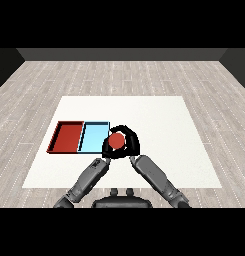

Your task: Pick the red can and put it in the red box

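Observation:
The red can (pixel 116 141) is just right of the light blue tray (pixel 94 136), near that tray's right edge. My right hand (pixel 132 142) is curled round the can, its black fingers arching over the far side. I cannot tell whether the can rests on the table or hangs above it. My left hand (pixel 106 151) is close against the can's lower left and merges with the other hand's dark outline. The red tray (pixel 67 136) lies left of the blue one and holds nothing.
The two trays sit side by side on the left half of the white table (pixel 159 125). Both grey forearms come in from the lower corners and stay apart below the can. Wooden floor surrounds the table.

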`<state>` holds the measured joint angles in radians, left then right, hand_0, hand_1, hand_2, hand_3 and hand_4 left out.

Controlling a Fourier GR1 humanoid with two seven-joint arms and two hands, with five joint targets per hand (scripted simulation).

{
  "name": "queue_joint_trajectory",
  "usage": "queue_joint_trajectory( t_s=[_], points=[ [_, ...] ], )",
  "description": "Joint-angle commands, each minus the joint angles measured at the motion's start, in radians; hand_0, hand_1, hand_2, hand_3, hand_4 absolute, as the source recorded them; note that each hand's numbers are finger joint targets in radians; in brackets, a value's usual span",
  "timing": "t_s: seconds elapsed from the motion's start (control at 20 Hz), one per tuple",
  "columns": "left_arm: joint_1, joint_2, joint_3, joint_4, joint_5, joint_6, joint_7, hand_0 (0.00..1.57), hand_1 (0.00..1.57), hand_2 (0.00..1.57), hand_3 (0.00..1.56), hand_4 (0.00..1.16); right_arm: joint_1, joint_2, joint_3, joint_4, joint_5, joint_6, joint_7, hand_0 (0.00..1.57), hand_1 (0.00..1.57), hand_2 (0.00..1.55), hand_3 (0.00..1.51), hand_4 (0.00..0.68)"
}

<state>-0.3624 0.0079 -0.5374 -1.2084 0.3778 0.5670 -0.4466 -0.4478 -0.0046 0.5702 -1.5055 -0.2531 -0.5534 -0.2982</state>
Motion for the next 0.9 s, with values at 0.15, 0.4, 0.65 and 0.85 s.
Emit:
queue_joint_trajectory(
  t_s=[0.15,0.4,0.65,0.85],
  points=[
    [-0.027,-0.008,0.047,-0.002,-0.003,-0.036,-0.041,1.57,1.57,1.57,1.51,1.15,0.030,0.004,-0.006,0.004,0.093,0.008,0.087,0.00,0.00,0.00,0.00,0.000],
    [-0.008,-0.008,-0.055,-0.054,-0.014,0.118,-0.010,1.57,1.57,1.57,1.49,1.13,-0.023,0.004,-0.079,0.109,0.009,0.075,0.031,0.00,0.00,0.00,0.00,0.000],
    [-0.014,-0.008,0.005,0.034,-0.005,0.031,-0.075,1.57,1.57,1.57,1.49,1.13,0.009,0.004,-0.119,0.071,0.042,0.105,0.061,0.00,0.00,0.00,0.00,0.000],
    [-0.040,-0.008,-0.021,-0.028,-0.005,0.110,-0.009,1.57,1.57,1.57,1.48,1.13,0.116,-0.050,-0.059,-0.099,0.055,0.082,0.088,0.00,0.00,0.00,0.00,0.000]
  ],
)
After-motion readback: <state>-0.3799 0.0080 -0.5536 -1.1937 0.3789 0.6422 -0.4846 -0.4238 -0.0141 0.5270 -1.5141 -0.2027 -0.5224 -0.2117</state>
